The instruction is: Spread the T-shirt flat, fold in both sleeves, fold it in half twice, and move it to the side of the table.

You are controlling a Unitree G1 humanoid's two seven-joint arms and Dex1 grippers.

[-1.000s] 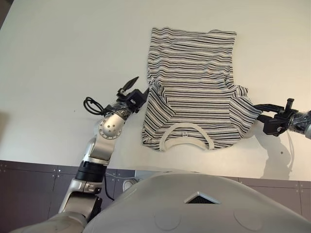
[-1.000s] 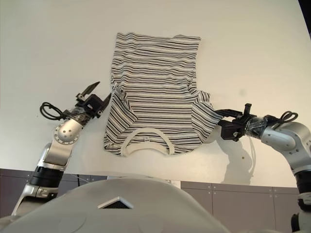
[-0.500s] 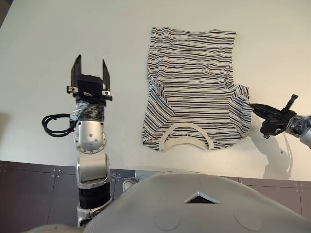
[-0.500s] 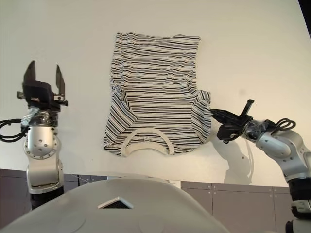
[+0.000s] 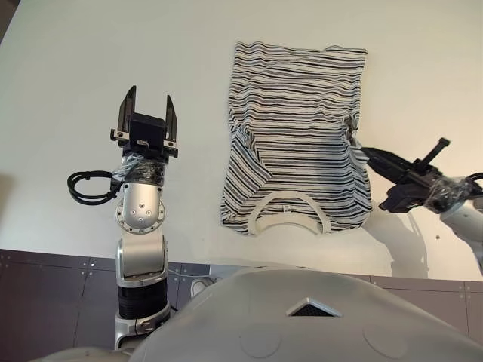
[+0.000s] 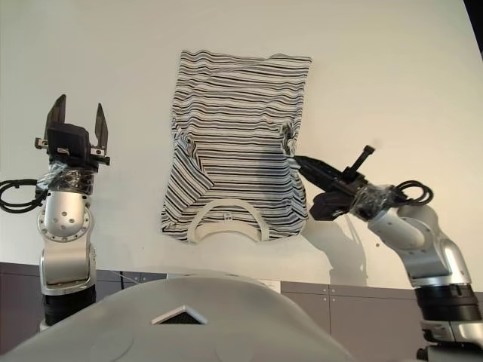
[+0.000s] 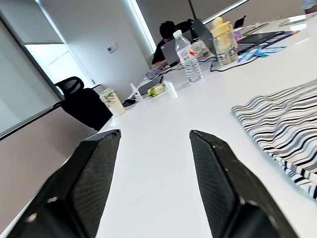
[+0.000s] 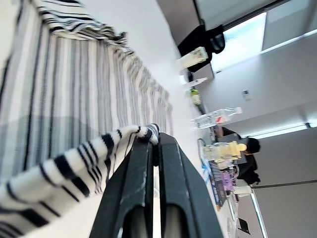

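Striped T-shirt (image 5: pixel 294 113) lies mid-table (image 5: pixel 68 60), collar toward the near edge. The right gripper (image 6: pixel 296 157) pinches the right sleeve (image 8: pixel 79 158) over the body, while the left gripper (image 5: pixel 148 105) hovers wide open, apart.

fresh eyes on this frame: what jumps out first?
A striped T-shirt lies mid-way across the white table, collar toward the robot. The right gripper is shut on the right sleeve, holding it raised over the shirt's right edge. The left gripper stands open and level to the shirt's left, apart from the cloth.
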